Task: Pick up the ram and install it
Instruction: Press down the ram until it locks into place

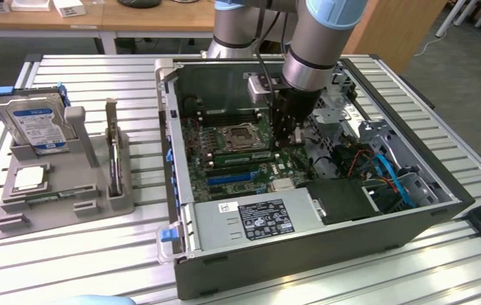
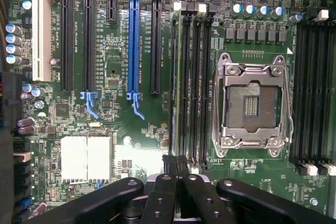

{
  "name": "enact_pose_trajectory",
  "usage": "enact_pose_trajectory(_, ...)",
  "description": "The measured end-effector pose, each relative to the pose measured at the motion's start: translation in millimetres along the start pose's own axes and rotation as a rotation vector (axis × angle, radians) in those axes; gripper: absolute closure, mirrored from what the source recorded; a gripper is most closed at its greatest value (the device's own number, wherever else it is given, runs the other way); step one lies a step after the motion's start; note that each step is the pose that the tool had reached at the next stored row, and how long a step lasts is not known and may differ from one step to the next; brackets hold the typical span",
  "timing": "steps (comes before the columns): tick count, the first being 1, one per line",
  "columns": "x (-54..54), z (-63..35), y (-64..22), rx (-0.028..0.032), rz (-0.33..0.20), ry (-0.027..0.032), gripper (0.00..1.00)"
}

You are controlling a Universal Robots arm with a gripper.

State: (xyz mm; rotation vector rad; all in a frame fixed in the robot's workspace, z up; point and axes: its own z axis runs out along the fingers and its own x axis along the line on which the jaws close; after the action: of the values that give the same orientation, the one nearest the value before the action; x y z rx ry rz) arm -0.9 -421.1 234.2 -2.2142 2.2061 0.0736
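My gripper (image 1: 295, 138) reaches down into the open computer case (image 1: 308, 254), with its fingers shut. In the wrist view the gripper (image 2: 176, 165) has its dark pads pressed together at one end of the black memory slots (image 2: 191, 82). A slim green ram stick (image 1: 242, 156) lies along a slot beside the processor socket (image 1: 238, 135), just to the exterior view's left of the fingertips. I cannot tell whether the tips touch it. A second ram (image 1: 49, 197) lies low in the grey holder tray (image 1: 96, 184).
The tray also holds a silver hard drive (image 1: 35, 124) with a blue label and a tall dark upright card (image 1: 115, 152). Inside the case are the power supply (image 1: 253, 219), blue cables (image 1: 389, 175) and a drive cage (image 1: 342, 105). The empty socket (image 2: 251, 103) sits beside the slots.
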Motion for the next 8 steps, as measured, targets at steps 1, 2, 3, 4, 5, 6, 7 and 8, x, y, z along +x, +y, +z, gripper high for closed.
enact_pose_trajectory(1, 0.0, 0.6, 0.0, 0.0001, 0.000, 0.0000, 0.90)
enact_pose_trajectory(2, 0.0, 1.3, -0.1, 0.0000, 0.000, -0.0001, 0.90)
enact_pose_trajectory(3, 0.1, 1.9, -0.1, 0.0001, 0.000, 0.0000, 0.90)
enact_pose_trajectory(4, 0.1, 2.4, -0.1, 0.0000, 0.000, 0.0000, 0.90)
enact_pose_trajectory(5, 0.1, 3.1, -0.2, 0.0001, 0.000, 0.0000, 0.90)
enact_pose_trajectory(6, 0.2, 3.7, -0.2, 0.0000, 0.000, 0.0000, 0.90)
enact_pose_trajectory(7, 0.2, 4.3, -0.2, 0.0000, 0.000, -0.0001, 0.90)
enact_pose_trajectory(8, 0.2, 4.9, -0.2, 0.0001, 0.000, -0.0001, 0.90)
